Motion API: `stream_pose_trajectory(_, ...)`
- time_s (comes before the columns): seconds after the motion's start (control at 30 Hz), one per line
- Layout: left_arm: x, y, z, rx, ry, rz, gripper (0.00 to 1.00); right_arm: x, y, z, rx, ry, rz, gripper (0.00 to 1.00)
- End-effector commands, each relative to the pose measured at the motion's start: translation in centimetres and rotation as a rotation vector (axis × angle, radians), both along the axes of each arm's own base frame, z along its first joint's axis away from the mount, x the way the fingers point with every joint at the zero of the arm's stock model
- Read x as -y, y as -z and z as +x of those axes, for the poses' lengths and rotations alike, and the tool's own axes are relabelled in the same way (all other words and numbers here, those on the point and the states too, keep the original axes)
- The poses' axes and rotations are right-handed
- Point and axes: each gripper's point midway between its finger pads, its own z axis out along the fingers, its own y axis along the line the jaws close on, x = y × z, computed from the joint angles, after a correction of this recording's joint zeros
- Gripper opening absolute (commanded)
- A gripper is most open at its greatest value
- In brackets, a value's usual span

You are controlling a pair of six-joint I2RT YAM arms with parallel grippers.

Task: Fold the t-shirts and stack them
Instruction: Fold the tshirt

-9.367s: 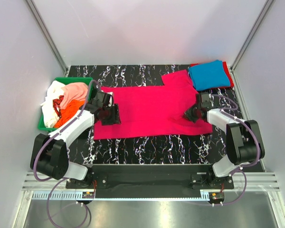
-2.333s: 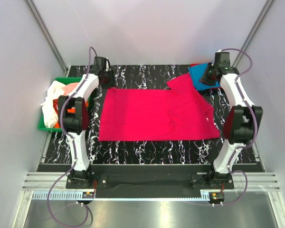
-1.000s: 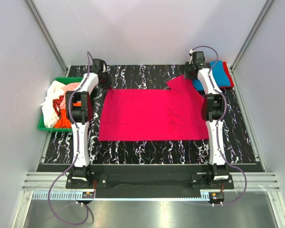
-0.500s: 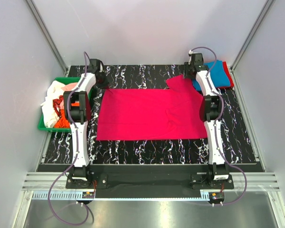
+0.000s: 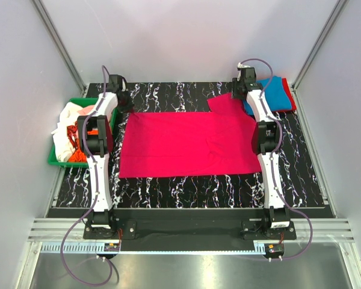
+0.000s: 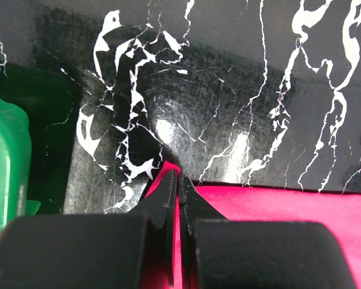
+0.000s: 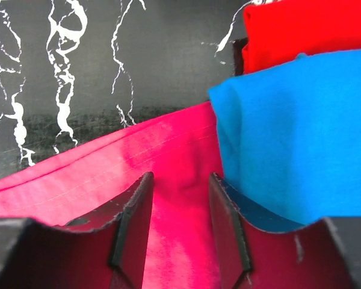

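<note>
top and wrist views. the magenta t-shirt (image 5: 186, 141) lay spread flat across the middle of the table (image 5: 186, 183), its length running left to right. both arms reached to its far edge. the left fingers (image 6: 161, 201) were pressed almost together, pinching the far left corner of the cloth, near the green bin (image 5: 84, 100) with its heaped tees (image 5: 78, 129). the right fingers (image 7: 132, 223) stood apart, straddling the far right sleeve without gripping it. the folded blue t-shirt (image 7: 289, 144), lying on a red t-shirt (image 7: 301, 30), lay against the sleeve on the right. judged step: taking both far corners for a fold toward the near edge. to do it well, the right fingers would need to close on the magenta sleeve alone, set a little to the left so that the blue cloth was not caught. the two arms would then lift evenly and travel together, holding the far edge taut, so that the hem came down straight and the finished stack was not dragged.
</note>
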Motion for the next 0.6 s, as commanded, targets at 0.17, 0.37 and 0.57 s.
stream_pose_trajectory(0.17, 0.7, -2.9, 0.9, 0.073, 0.049, -0.054, 0.0, -2.0, -2.3, 2.0, 0.122, -0.075, -0.109, 0.43)
stream_pose_trajectory(0.37, 1.1, -3.6, 1.1, 0.092, 0.068, -0.063, 0.0, -2.6, -2.0, 2.0, 0.125, -0.093, -0.195, 0.48)
stream_pose_trajectory(0.57, 0.7, -3.7, 1.2, 0.098, 0.059, -0.047, 0.0, -2.4, -1.7, 1.9, 0.118, -0.104, -0.219, 0.33)
